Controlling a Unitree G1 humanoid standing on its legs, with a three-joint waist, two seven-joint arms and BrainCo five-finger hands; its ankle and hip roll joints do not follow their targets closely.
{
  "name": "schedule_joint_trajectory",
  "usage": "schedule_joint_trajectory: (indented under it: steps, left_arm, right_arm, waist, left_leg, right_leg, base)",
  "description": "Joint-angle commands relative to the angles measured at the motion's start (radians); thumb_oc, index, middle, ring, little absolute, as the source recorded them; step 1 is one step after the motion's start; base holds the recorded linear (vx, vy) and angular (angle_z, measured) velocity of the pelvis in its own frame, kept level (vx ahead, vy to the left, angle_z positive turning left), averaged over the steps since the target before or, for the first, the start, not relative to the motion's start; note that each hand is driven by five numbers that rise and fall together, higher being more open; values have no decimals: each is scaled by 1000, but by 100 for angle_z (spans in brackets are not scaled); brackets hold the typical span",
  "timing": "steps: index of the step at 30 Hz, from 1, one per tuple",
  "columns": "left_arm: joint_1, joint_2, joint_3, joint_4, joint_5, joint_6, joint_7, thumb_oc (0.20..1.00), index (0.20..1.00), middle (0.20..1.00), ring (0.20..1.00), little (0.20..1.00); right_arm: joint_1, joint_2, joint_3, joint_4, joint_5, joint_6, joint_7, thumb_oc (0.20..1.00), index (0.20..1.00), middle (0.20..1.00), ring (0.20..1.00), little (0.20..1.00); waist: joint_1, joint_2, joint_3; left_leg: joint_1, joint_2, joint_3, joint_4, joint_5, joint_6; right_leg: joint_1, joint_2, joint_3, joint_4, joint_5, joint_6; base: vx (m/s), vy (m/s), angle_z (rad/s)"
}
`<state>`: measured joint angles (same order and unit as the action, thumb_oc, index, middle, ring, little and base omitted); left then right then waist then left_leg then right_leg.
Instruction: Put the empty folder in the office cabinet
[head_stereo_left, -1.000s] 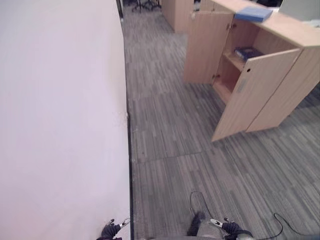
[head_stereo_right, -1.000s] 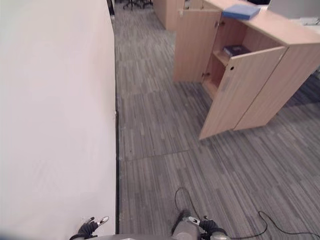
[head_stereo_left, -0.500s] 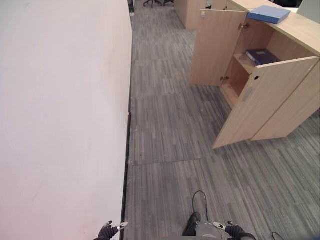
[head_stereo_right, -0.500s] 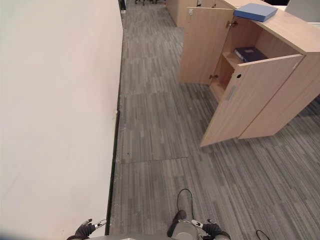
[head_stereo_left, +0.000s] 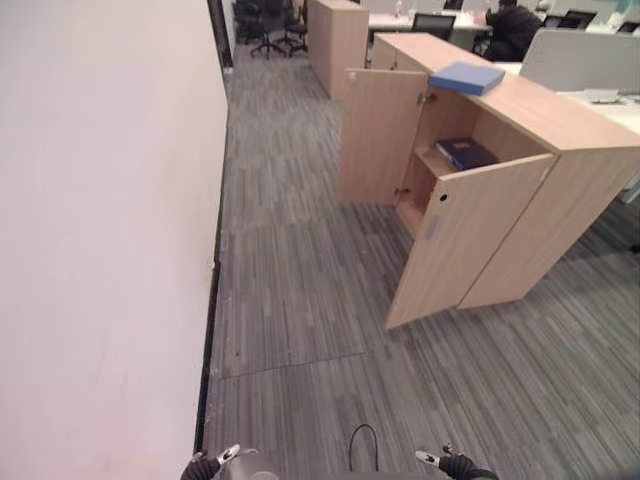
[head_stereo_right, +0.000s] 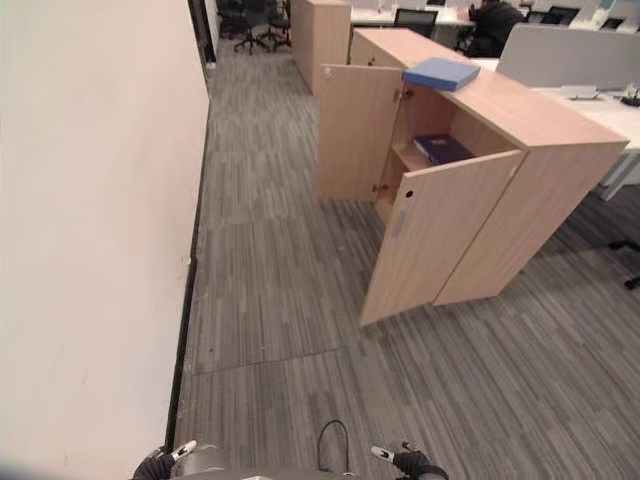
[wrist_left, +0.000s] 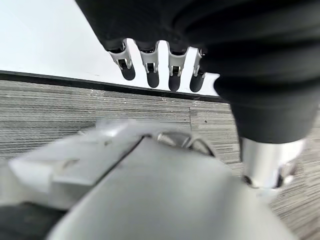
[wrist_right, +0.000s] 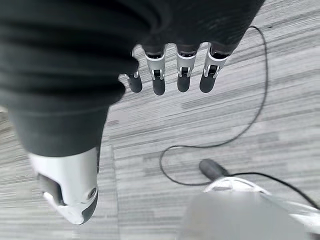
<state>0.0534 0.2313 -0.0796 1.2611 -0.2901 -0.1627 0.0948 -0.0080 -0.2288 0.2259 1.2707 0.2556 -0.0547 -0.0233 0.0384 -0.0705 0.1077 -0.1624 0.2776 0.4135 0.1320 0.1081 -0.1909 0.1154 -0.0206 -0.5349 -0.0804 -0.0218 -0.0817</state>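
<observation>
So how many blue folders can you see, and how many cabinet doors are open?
Blue folders: 2, the light blue folder on the cabinet and the dark blue folder on its shelf.
Open doors: 2, the far door and the near door.
Total: 4.

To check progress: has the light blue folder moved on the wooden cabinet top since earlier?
No. The light blue folder lies above the open compartment of the wooden cabinet; the camera shifted.

A grey striped carpet floor (head_stereo_left: 300, 290) carries a light wood cabinet (head_stereo_left: 560, 160) — both doors open. On its top, near the front edge, lies a light blue folder (head_stereo_left: 467, 77); on the inner shelf (head_stereo_left: 430, 160) — a dark blue folder (head_stereo_left: 466, 153).
</observation>
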Motion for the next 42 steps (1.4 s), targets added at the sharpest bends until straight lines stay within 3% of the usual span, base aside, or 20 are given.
schedule_joint_trajectory:
  steps: [1,2,6,11,15,18,19,22,23,24,27,28,29,30,32,33,38,42]
  left_arm:
    - [-18,14,-8,-7,-17,-24,13,1000,1000,1000,1000,1000]
    - [-15,11,-4,-5,-27,-28,15,1000,1000,1000,1000,1000]
    - [-4,8,11,7,-42,-25,12,1000,1000,1000,1000,1000]
    - [5,7,11,11,-35,-19,6,1000,1000,1000,1000,1000]
    - [-9,13,2,1,-40,-23,8,1000,1000,1000,1000,1000]
    - [-14,16,-10,-4,-34,-26,4,1000,1000,1000,1000,1000]
    - [-15,21,-14,-8,-32,-25,3,1000,1000,1000,1000,1000]
    - [-12,31,-26,-6,-8,-20,-1,1000,1000,1000,1000,1000]
    - [-15,38,-30,-9,-5,-18,-3,1000,1000,1000,1000,1000]
    - [-20,42,-35,-21,4,-15,-2,1000,1000,1000,1000,1000]
    - [-26,38,-40,-29,2,-23,0,1000,1000,1000,1000,1000]
    - [-31,36,-43,-30,3,-25,1,1000,1000,1000,1000,1000]
    - [-33,28,-51,-27,8,-25,-2,1000,1000,1000,1000,1000]
    - [-33,28,-51,-27,8,-25,-2,1000,1000,1000,1000,1000]
    - [-39,18,-56,-20,16,-22,-11,1000,1000,1000,1000,1000]
    - [-39,14,-54,-8,30,-16,-20,1000,1000,1000,1000,1000]
    - [-30,8,-47,18,61,-7,-34,1000,1000,1000,1000,1000]
    - [-16,6,-46,36,88,1,-41,1000,1000,1000,1000,1000]
  right_arm:
    - [-50,-22,-19,25,6,-25,-13,1000,1000,1000,1000,1000]
    - [-48,-22,-20,26,4,-24,-14,1000,1000,1000,1000,1000]
    - [-39,-14,-18,32,-5,-19,-12,1000,1000,1000,1000,1000]
    - [-36,3,-21,47,-2,-15,-8,1000,1000,1000,1000,1000]
    - [-41,14,-20,50,1,-13,-1,1000,1000,1000,1000,1000]
    - [-47,17,-25,47,-3,-13,4,1000,1000,1000,1000,1000]
    - [-54,13,-31,45,-11,-10,10,1000,1000,1000,1000,1000]
    - [-59,11,-32,34,-21,-12,15,1000,1000,1000,1000,1000]
    - [-61,11,-31,23,-21,-13,13,1000,1000,1000,1000,1000]
    - [-62,10,-29,14,-26,-10,15,1000,1000,1000,1000,1000]
    - [-72,7,-9,2,-42,-11,21,1000,1000,1000,1000,1000]
    - [-77,5,-5,2,-45,-13,20,1000,1000,1000,1000,1000]
    - [-84,5,-7,1,-39,-15,16,1000,1000,1000,1000,1000]
    - [-84,5,-7,1,-39,-15,16,1000,1000,1000,1000,1000]
    - [-91,4,-10,1,-33,-12,16,1000,1000,1000,1000,1000]
    - [-91,3,-18,1,-32,-8,15,1000,1000,1000,1000,1000]
    - [-76,3,-28,2,-37,0,20,1000,1000,1000,1000,1000]
    - [-39,-2,-43,21,-34,7,25,1000,1000,1000,1000,1000]
  waist:
    - [18,16,54]
    - [19,18,60]
    - [24,24,59]
    - [35,30,43]
    - [43,19,33]
    - [52,14,18]
    - [56,21,9]
    - [35,27,1]
    - [24,32,6]
    - [10,48,18]
    - [-5,74,35]
    - [-10,84,44]
    - [-18,84,47]
    - [-18,88,47]
    - [-23,78,44]
    - [-23,70,40]
    - [-33,65,36]
    - [-55,51,15]
  left_leg:
    - [52,6,-62,-132,71,23]
    - [40,29,-76,-207,101,20]
    - [35,65,-56,-219,119,9]
    - [64,53,-7,-205,150,7]
    - [28,12,17,-115,97,36]
    - [14,-47,30,-49,28,79]
    - [33,-109,40,-47,-26,127]
    - [121,-230,56,-78,-115,207]
    - [160,-266,48,-94,-140,233]
    - [225,-316,20,-135,-169,266]
    - [274,-326,-24,-184,-163,259]
    - [282,-320,-37,-195,-153,250]
    - [293,-323,-60,-213,-150,233]
    - [294,-317,-61,-214,-148,231]
    - [306,-323,-80,-219,-159,211]
    - [318,-323,-85,-219,-173,195]
    - [347,-328,-87,-219,-194,190]
    - [412,-334,-102,-203,-264,180]
  right_leg:
    - [65,-19,30,-7,-47,132]
    - [82,-11,46,-7,-57,135]
    - [117,7,70,1,-78,138]
    - [144,6,82,27,-109,134]
    - [155,-47,63,86,-136,151]
    - [140,-132,38,184,-125,192]
    - [95,-229,18,335,-74,228]
    - [27,-385,12,630,130,287]
    - [-8,-423,24,722,173,299]
    - [-74,-469,47,838,174,303]
    - [-147,-411,28,752,62,261]
    - [-162,-369,17,686,40,247]
    - [-204,-303,21,527,22,237]
    - [-197,-294,17,513,27,234]
    - [-230,-253,8,304,65,242]
    - [-237,-250,-33,147,143,266]
    - [-251,-252,-44,45,196,281]
    - [-220,-222,-50,27,208,276]
  base:
    - [315,104,-40]
    - [235,72,-40]
    - [268,93,-23]
    - [260,173,-34]
    - [257,242,5]
    - [325,408,7]
    - [415,643,3]
    - [378,595,19]
    - [408,578,79]
    - [375,470,80]
    - [241,159,38]
    - [192,-55,29]
    - [142,-71,41]
    - [162,-93,52]
    - [228,-117,58]
    - [247,-113,45]
    - [251,-65,32]
    - [470,-141,8]
